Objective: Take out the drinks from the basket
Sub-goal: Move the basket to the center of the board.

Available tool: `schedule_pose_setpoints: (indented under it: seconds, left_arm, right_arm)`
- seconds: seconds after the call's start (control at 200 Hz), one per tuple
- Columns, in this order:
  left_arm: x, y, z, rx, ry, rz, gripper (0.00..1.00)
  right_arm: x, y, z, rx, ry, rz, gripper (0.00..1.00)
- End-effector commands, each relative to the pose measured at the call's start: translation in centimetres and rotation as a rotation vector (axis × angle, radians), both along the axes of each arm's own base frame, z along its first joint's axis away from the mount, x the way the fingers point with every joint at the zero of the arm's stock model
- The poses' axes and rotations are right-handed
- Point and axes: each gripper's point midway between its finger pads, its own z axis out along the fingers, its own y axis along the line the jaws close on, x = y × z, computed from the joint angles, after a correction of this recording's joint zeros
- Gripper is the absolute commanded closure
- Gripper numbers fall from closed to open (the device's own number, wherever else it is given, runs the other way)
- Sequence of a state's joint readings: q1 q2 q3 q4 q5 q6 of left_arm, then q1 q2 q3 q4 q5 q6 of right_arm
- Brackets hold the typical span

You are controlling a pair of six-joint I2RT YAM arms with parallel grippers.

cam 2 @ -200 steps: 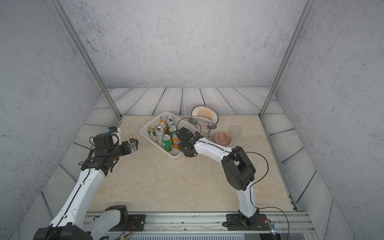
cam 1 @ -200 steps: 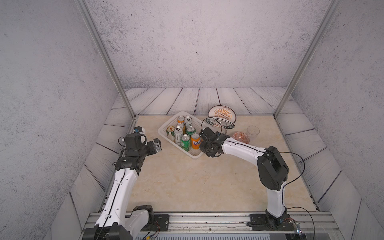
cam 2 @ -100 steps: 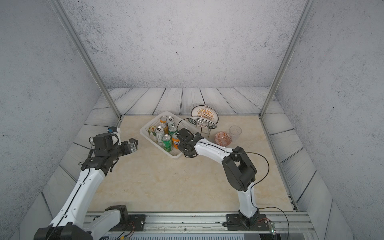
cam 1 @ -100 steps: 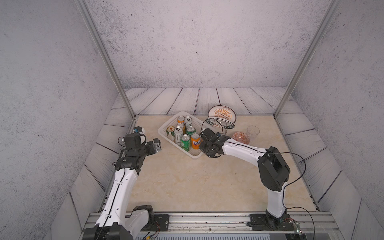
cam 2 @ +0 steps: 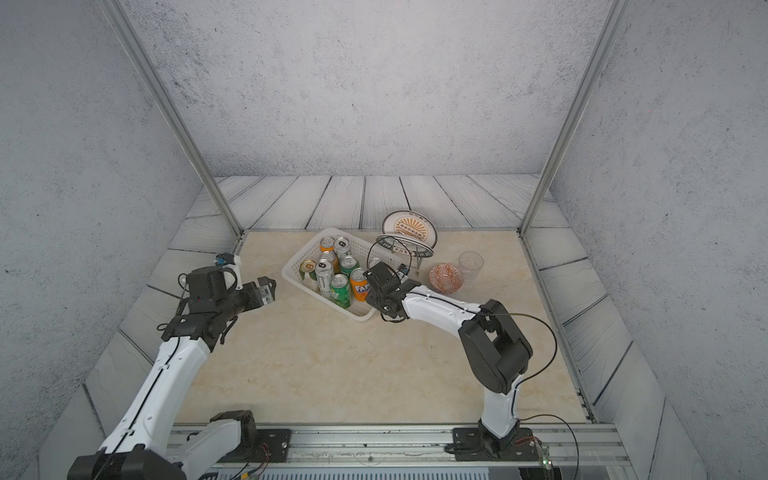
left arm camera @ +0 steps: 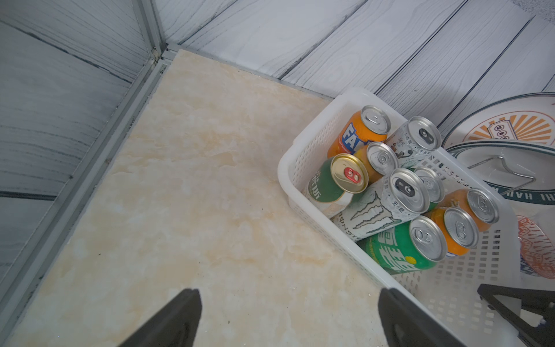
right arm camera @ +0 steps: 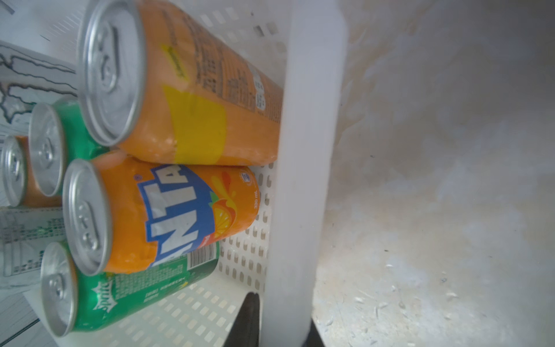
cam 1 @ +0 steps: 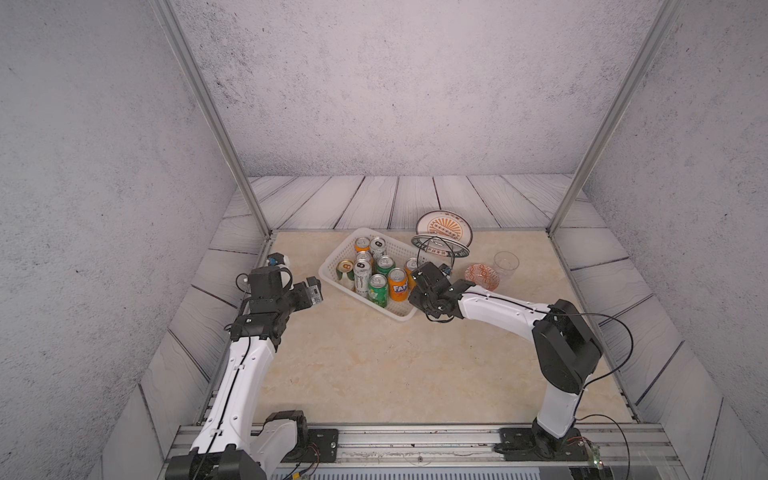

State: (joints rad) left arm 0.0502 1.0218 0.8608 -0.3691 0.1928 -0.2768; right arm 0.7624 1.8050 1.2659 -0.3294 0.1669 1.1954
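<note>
Right claw [right arm camera: 283, 315] pinches the basket [cam 1: 397, 311] rim; cans [cam 1: 376, 270] all inside, far across the desk [cam 1: 374, 365]. Left claw [left arm camera: 288, 300] gapes wide alongside. Plate rack [cam 1: 442, 245], bowl [cam 1: 481, 276] and glass [cam 1: 505, 262] crowd the right arm.

cans [cam 1: 378, 289] in basket [cam 1: 331, 281] | bowl [cam 1: 481, 275] right of basket | plates [cam 1: 444, 227] behind bowl

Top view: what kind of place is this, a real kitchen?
Probably not. It looks like a robot test cell staged as a counter. Two robot arms are bolted to a metal rail, bare grey walls meet at aluminium posts, and a white basket of drink cans sits beside plates.
</note>
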Motion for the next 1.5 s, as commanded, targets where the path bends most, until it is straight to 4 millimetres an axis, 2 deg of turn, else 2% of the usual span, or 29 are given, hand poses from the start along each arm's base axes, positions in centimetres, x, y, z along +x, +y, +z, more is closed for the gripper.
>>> schedule_pose_setpoints:
  seconds: [0.0,0.365,0.62,0.856,1.076,1.171,1.391,1.496]
  left_arm:
    - [0.1,0.1,-0.4,-0.006,0.003,-0.002,0.01]
    - [0.1,0.1,-0.5,-0.008,0.005,-0.008,0.01]
    - [0.2,-0.1,-0.4,-0.012,0.004,-0.013,0.01]
    - [0.2,-0.4,-0.5,-0.021,0.003,-0.031,0.01]
    - [0.4,-1.0,-0.5,-0.043,0.003,-0.059,0.01]
    - [0.5,-1.4,-0.5,-0.056,0.001,-0.079,0.01]
    - [0.8,-2.9,-0.2,-0.113,-0.016,-0.155,0.01]
    - [0.9,-3.7,-0.1,-0.139,-0.026,-0.188,0.01]
  right_arm:
    - [-4.9,-3.9,-2.8,-0.254,0.093,0.206,0.86]
    - [-7.0,-8.9,-2.7,-0.388,0.081,0.296,0.87]
    - [-8.6,-12.9,-3.6,-0.443,0.115,0.358,0.87]
    - [-8.4,-17.1,-4.3,-0.545,0.130,0.387,0.87]
    - [-7.5,-20.1,-5.1,-0.585,0.162,0.346,0.87]
    - [-6.9,-20.5,-5.1,-0.559,0.162,0.326,0.88]
    - [-6.4,-19.5,-4.4,-0.529,0.130,0.363,0.86]
    - [-6.1,-18.7,-3.2,-0.488,0.083,0.383,0.77]
